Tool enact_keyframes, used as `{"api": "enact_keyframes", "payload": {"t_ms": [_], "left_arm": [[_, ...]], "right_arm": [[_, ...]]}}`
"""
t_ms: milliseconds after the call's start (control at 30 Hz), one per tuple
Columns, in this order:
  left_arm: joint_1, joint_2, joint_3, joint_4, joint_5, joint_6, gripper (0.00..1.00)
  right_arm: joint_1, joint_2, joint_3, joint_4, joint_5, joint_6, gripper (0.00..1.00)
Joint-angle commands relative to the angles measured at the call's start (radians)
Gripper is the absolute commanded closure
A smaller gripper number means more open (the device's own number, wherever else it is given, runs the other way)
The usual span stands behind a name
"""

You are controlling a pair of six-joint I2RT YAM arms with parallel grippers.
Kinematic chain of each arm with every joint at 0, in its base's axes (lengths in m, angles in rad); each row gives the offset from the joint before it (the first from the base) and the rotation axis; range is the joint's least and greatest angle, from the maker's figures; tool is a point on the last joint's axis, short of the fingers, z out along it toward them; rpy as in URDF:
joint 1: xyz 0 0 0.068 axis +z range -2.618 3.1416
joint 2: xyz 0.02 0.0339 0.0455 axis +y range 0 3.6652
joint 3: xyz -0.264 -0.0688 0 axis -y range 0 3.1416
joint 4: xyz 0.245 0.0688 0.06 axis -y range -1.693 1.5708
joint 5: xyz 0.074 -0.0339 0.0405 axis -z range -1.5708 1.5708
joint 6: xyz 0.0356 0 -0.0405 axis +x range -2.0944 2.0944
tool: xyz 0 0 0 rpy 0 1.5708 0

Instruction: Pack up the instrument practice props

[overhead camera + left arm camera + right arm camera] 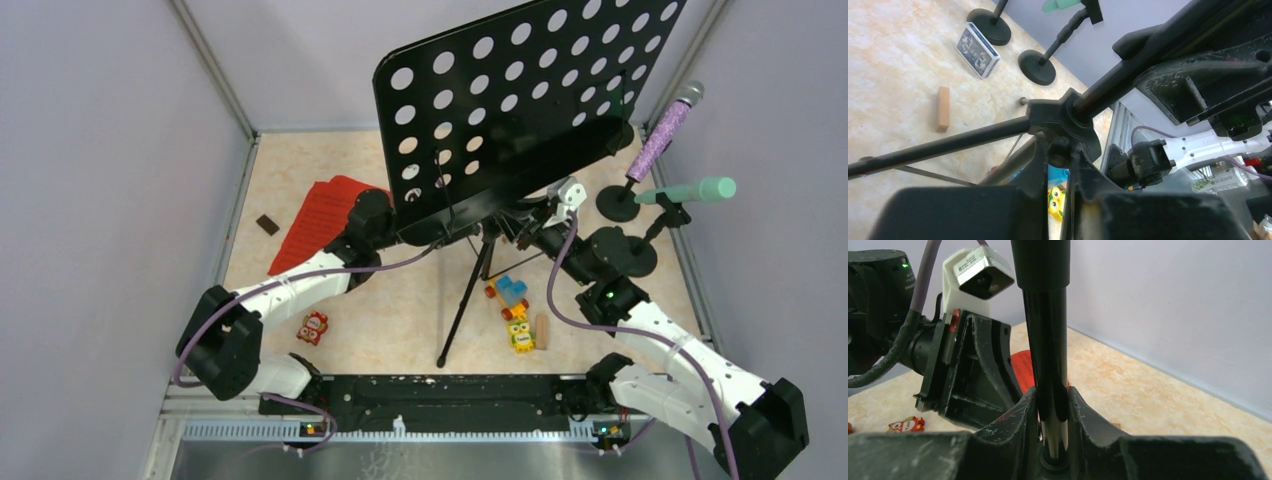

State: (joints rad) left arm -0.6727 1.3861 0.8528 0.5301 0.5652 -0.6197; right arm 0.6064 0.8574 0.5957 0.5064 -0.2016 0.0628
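Collapsing the music rack [520,100] appears to be the step in hand; it is standing at the centre of the table [400,330], legs spread. Your right gripper [1052,407] is clamping its post [1045,340]. Your left gripper [1058,157] is pinching narrowly about the hub knob [1060,150]. Next, you are likely needing to loosen that knob while keeping the post steadied.

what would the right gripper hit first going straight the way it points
First the music rack's pole, which the right gripper pinches between its jaws. Behind it, probably the red sheet-music pages; the left gripper sits just left of that line, depth unclear.
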Motion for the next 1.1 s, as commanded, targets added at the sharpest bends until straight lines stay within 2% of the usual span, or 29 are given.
{"api": "enact_keyframes", "payload": {"t_ms": [0,200,333,433,567,667,767,900,1067], "left_arm": [[0.0,0.023,0.029,0.018,0.017,-0.035,0.98],[0.0,0.013,0.035,-0.153,-0.104,-0.234,1.0],[0.001,-0.008,0.025,-0.161,-0.145,-0.364,1.0],[0.0,-0.036,0.021,-0.154,-0.172,-0.357,0.85],[0.0,-0.087,-0.017,-0.11,-0.191,-0.304,0.5],[-0.001,-0.117,-0.042,-0.069,-0.162,-0.232,0.33],[-0.001,-0.139,-0.063,-0.047,-0.135,-0.146,0.27],[-0.001,-0.15,-0.097,0.016,-0.086,-0.058,0.27],[-0.002,-0.121,-0.09,0.05,-0.037,-0.019,0.29]], "right_arm": [[0.006,-0.016,-0.017,-0.04,-0.016,0.03,1.0],[0.006,-0.016,-0.02,-0.045,-0.01,0.026,1.0],[0.007,-0.017,-0.018,-0.047,-0.009,0.025,1.0],[0.005,-0.017,-0.012,-0.051,-0.009,0.025,1.0],[0.006,-0.017,-0.007,-0.06,-0.011,0.024,1.0],[0.006,-0.02,-0.01,-0.059,-0.01,0.023,1.0],[0.006,-0.021,-0.011,-0.061,-0.012,0.025,1.0],[0.006,-0.021,-0.011,-0.071,-0.012,0.019,1.0],[0.005,-0.018,-0.016,-0.074,-0.005,0.022,1.0]]}}
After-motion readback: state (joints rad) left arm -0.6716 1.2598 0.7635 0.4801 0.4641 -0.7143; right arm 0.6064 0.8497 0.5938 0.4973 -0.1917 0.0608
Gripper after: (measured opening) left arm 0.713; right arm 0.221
